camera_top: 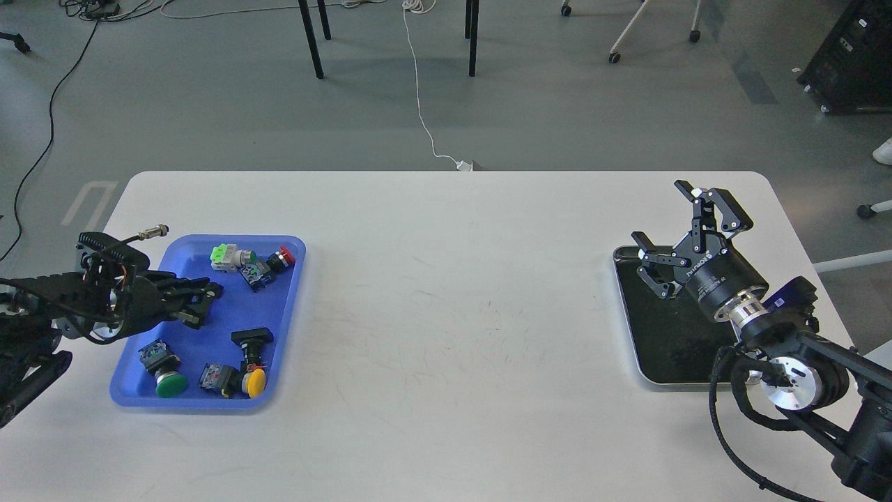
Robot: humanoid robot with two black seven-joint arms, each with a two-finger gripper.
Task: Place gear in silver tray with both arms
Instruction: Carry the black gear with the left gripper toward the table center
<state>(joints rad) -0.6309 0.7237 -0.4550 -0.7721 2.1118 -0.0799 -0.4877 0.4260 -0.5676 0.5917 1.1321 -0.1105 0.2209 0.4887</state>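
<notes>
The pick is only beginning. At nine o'clock the left gripper (198, 301) hangs over the blue tray (293, 293) of push-button switches (245, 362), its fingers too dark to judge. At three o'clock the right gripper (679, 226) stands spread and empty above the silver tray (627, 328). Next comes choosing one part.

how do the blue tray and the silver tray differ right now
The blue tray is matte plastic at the table's left; the silver tray is shiny metal with a dark floor at the right. The blue one holds several push-button parts; no parts show in the silver one. The left gripper reaches over the blue tray, the open right gripper over the silver. Both are shallow, rimmed rectangles.
</notes>
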